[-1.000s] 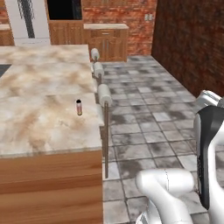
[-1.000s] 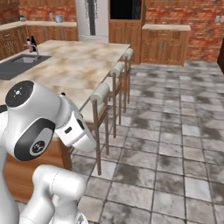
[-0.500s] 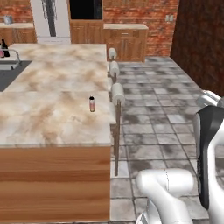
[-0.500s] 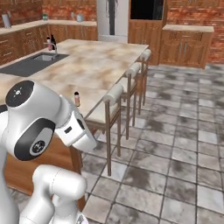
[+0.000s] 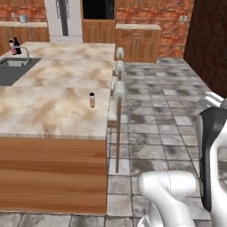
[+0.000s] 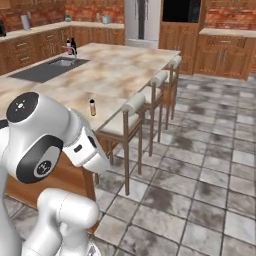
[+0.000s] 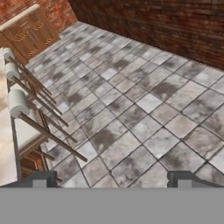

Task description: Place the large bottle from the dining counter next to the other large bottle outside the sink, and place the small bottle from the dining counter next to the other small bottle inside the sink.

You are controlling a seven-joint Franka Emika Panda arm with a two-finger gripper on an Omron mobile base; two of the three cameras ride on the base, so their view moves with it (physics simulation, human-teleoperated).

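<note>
Fingers (image 7: pixel 109 178) spread; sink (image 5: pixel 11 73) basin looks bare.

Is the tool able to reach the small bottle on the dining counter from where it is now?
Probably not yet. The tool is open and points at the floor tiles beside the stools, while the small bottle stands apart on the dining counter. Nothing blocks it from above.

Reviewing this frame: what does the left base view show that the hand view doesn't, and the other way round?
Left base view: the small bottle standing on the dining counter near the stools, plus the sink with two tall bottles beside it. Hand view: the gripper, open and empty, aimed at the tiled floor. Both: the stools and the tiled floor.
</note>
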